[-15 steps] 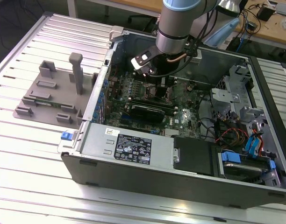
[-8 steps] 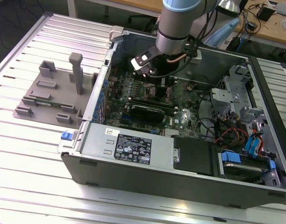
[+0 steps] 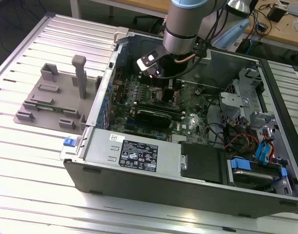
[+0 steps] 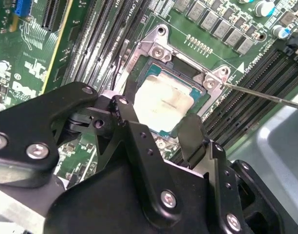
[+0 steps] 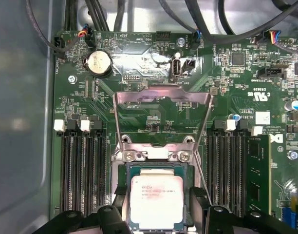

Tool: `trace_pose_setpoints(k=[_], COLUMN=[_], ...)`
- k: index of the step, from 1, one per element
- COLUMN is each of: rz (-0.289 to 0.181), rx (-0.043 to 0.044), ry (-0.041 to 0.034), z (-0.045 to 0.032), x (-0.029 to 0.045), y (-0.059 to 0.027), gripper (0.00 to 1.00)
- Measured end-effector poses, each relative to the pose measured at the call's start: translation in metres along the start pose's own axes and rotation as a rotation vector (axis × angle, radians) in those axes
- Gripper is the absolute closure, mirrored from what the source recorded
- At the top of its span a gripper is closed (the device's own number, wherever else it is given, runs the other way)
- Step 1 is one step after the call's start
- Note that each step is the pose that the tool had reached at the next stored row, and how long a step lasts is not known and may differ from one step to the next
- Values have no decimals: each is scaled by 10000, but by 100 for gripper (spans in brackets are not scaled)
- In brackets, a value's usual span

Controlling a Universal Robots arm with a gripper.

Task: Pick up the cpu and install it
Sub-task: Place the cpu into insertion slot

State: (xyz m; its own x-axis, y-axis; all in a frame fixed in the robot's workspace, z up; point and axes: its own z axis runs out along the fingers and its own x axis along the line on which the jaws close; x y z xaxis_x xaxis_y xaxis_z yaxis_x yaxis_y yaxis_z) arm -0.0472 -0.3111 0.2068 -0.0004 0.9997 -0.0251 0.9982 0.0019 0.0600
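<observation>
Exterior view first: at the exterior view's left a grey fixture tray point(image 3: 46, 100) with slots and a post lies on the ribbed metal counter point(image 3: 27, 165), well apart from the work. Beside it, in the middle, stands the open computer case point(image 3: 139, 161), and the arm point(image 3: 185, 24) reaches down from above into the motherboard point(image 3: 154, 97). At the exterior view's right are the drive bays point(image 3: 256, 114) and their cables. In the first wrist view the cpu point(image 5: 156, 197) lies flat, silver top up, inside the socket frame point(image 5: 154, 155), between two banks of memory slots point(image 5: 83, 170). The jaws are closed to the chip's width, one pad against each of two opposite edges, so I judge that they hold it. The second wrist view shows the same: the cpu point(image 4: 163, 100) sits level in the frame with the black pads at its sides. By my reckoning the pick and the carry are done and the chip is in its seat or very nearly. Not yet done: the grip is not released, the hinged load plate point(image 5: 161, 95) stands raised, and the thin latch lever point(image 4: 266, 96) sticks out free.
</observation>
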Motion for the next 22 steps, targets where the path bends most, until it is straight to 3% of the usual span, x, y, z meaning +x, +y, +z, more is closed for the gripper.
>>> trace_pose_setpoints(k=[3,8,12,14,16,18,19,20,22], rz=[0,0,0,0,0,-2,-3,-4,-4], rx=[1,1,1,1,0,15,152,182,181], ry=[0,0,0,0,0,0,-1,-1,2], z=[-46,-51,-54,-54,-55,-57,-51,-51,-49], x=[-1,-1,-1,-1,-1,-3,-7,-7,-7], y=[3,3,3,3,3,4,8,8,9], gripper=[38,40,71,77,89,89,89,89,89])
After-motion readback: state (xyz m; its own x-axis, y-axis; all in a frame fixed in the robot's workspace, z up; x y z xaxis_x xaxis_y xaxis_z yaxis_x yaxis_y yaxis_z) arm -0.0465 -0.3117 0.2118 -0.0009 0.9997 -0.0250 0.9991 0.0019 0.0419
